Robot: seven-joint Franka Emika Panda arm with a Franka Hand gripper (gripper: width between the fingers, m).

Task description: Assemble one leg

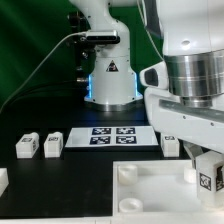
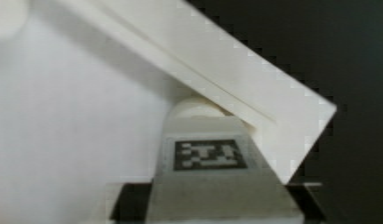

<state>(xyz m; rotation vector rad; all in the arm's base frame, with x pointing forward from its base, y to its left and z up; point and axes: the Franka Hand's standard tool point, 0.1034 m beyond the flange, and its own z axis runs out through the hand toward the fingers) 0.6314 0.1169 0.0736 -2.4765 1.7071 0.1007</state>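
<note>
My gripper [image 1: 205, 176] is shut on a leg [image 1: 210, 180], a small white block with a black-and-white tag. It holds the leg upright over the right near corner of the large white tray-like piece [image 1: 150, 198]. In the wrist view the leg [image 2: 209, 150] sits between the two dark fingers [image 2: 135, 200], tag facing the camera, with the tray piece's flat face [image 2: 63, 120] and its raised edge [image 2: 232, 65] beyond it. I cannot tell whether the leg touches the piece. Two more legs [image 1: 25, 146] [image 1: 52, 144] lie on their sides at the exterior view's left, and another [image 1: 3, 180] just right of the marker board.
The marker board [image 1: 112, 135] lies flat on the black table behind the tray piece. The robot's base [image 1: 108, 75] stands at the back centre. My arm's big white body [image 1: 190, 80] fills the exterior view's right.
</note>
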